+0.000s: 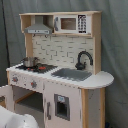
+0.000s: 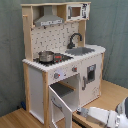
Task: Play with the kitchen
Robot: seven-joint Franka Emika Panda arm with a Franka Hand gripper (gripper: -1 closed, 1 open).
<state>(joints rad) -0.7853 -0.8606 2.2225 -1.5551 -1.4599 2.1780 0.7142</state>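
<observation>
The kitchen (image 1: 60, 65) is a tall toy of white and pale wood, seen in both exterior views. It has a black stovetop (image 2: 52, 59) with a small metal pot (image 2: 45, 55), a grey sink (image 1: 72, 74), a black faucet (image 1: 84, 59), a hood (image 2: 49, 20) and a microwave (image 1: 70, 23). Its oven door (image 2: 62, 102) hangs open toward the front. My white arm (image 2: 107, 117) reaches in low from the second exterior view's right. The gripper (image 2: 84, 112) lies just beside the open door's upper outer corner. In the first exterior view only a white part of the arm (image 1: 15, 120) shows at the bottom left.
The kitchen (image 2: 60, 60) stands on a wooden floor (image 2: 112, 92) before a grey-green curtain (image 2: 112, 25). A second cabinet door with a dark window (image 2: 91, 74) is closed under the sink. The rounded counter end (image 1: 102, 79) sticks out to the first exterior view's right.
</observation>
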